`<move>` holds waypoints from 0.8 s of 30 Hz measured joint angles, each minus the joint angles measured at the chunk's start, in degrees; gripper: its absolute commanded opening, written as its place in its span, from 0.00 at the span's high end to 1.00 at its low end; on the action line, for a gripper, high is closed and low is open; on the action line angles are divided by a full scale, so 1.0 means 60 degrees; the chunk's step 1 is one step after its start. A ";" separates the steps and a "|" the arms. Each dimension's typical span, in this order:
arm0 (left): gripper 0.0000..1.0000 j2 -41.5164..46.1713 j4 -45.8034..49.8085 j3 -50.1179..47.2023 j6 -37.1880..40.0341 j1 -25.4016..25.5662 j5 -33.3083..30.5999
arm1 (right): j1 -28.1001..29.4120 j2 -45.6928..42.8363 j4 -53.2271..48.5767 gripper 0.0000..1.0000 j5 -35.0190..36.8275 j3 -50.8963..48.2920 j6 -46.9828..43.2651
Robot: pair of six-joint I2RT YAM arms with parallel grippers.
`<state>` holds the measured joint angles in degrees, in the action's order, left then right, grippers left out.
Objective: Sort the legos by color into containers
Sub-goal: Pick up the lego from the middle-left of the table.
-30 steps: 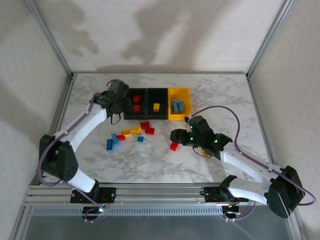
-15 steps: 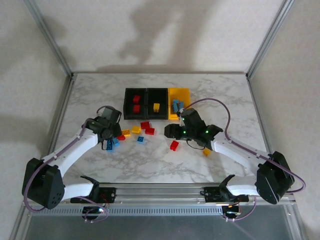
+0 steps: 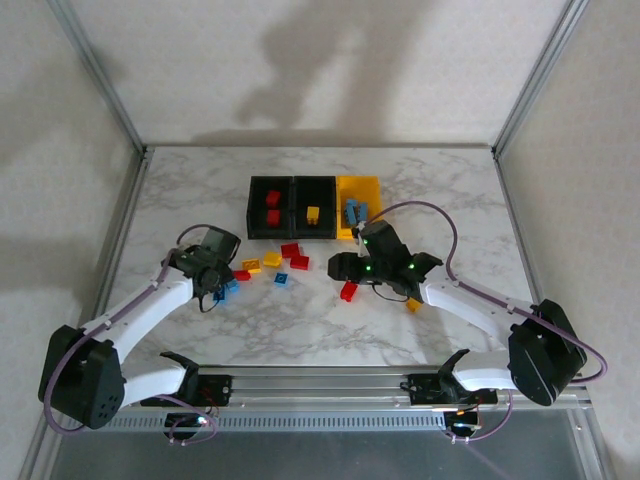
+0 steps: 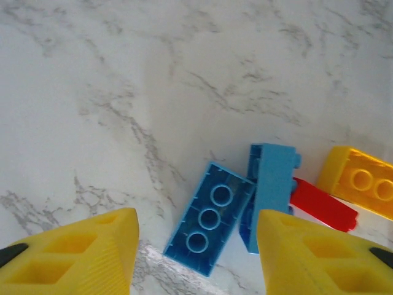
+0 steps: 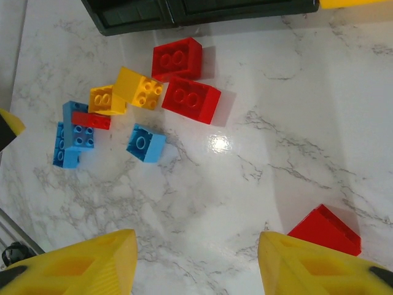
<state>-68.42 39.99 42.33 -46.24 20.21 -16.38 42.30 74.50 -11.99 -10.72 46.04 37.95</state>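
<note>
Three containers stand in a row at the back: a black bin [image 3: 250,208] holding red legos, a black bin [image 3: 314,181] holding a yellow one, and a yellow bin [image 3: 375,192] holding blue ones. Loose legos [image 3: 272,262] lie in front of them. My left gripper [image 3: 220,292] [image 4: 196,261] is open just above an upside-down blue brick [image 4: 212,216], which lies between its fingers beside a second blue brick [image 4: 270,187]. My right gripper [image 3: 342,272] [image 5: 196,264] is open over bare marble. A red brick [image 5: 325,230] [image 3: 348,291] lies by its right finger.
Red [image 5: 190,98], yellow [image 5: 140,88] and blue [image 5: 146,142] bricks cluster ahead of the right gripper. A lone yellow brick [image 3: 413,304] lies under the right arm. Metal frame posts edge the table on both sides.
My left arm has swung back from the left black bin down to the loose blue bricks. My right arm has moved slightly left, still beside the lone red brick.
</note>
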 measured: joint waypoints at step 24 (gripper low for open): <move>0.38 -0.0929 -0.0871 -0.0623 -0.0222 0.0273 0.0918 | 0.0004 0.0124 0.0113 0.46 -0.0004 -0.0051 -0.0007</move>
<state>-74.00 34.76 38.59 -47.57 21.85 -10.87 42.33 75.24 -11.31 -10.74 45.74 37.91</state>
